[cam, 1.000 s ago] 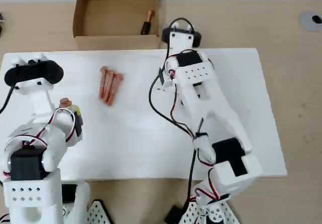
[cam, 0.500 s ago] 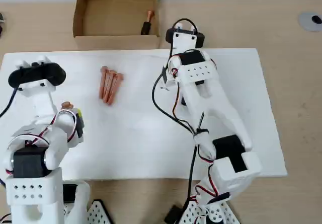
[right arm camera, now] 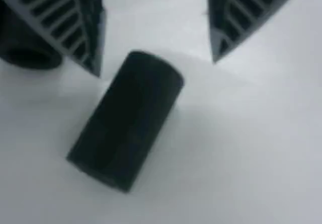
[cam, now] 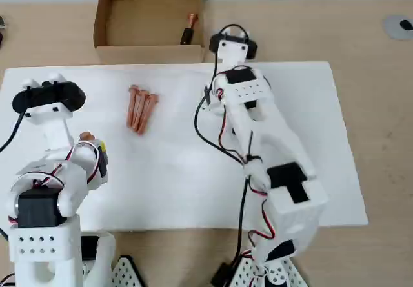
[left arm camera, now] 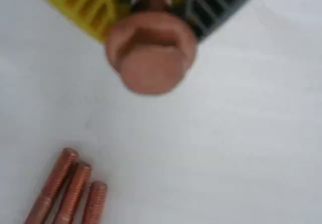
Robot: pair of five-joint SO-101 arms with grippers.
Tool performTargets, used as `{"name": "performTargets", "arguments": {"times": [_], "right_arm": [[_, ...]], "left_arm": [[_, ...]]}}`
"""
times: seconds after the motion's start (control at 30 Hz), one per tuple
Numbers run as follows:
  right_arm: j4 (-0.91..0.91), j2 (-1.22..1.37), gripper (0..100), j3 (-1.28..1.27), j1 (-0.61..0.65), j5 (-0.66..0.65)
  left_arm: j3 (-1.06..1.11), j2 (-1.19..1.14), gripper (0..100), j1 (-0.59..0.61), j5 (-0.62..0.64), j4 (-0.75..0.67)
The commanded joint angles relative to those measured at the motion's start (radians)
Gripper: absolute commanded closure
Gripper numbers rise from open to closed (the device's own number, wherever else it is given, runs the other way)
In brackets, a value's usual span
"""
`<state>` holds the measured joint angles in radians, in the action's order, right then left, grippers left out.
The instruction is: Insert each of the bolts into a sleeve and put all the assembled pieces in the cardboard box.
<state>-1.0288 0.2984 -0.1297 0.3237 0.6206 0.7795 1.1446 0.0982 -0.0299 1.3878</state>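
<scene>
My left gripper (left arm camera: 151,5) squeezes one bolt (left arm camera: 151,53) tight over the white mat (cam: 181,164). My right gripper (right arm camera: 156,58) is spread wide over a black sleeve (right arm camera: 126,121) that lies on the mat. Three more bolts (cam: 141,109) lie together. One finished piece (cam: 189,29) sits in the cardboard box (cam: 103,22).

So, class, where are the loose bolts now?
In the high view, the loose bolts lie on the white mat, left of centre, close to the cardboard box.
</scene>
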Motion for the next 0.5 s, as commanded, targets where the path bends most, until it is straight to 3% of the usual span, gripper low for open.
{"name": "performTargets", "arguments": {"times": [0.0, 0.47], "right_arm": [[0.017, 0.022, 81.7, 0.074, -0.018, 0.037], [0.021, 0.056, 81.7, 0.168, -0.039, 0.038]], "left_arm": [[-0.011, 0.016, 99, 0.011, -0.006, -0.012], [-0.011, 0.018, 99, 0.011, -0.006, -0.012]]}}
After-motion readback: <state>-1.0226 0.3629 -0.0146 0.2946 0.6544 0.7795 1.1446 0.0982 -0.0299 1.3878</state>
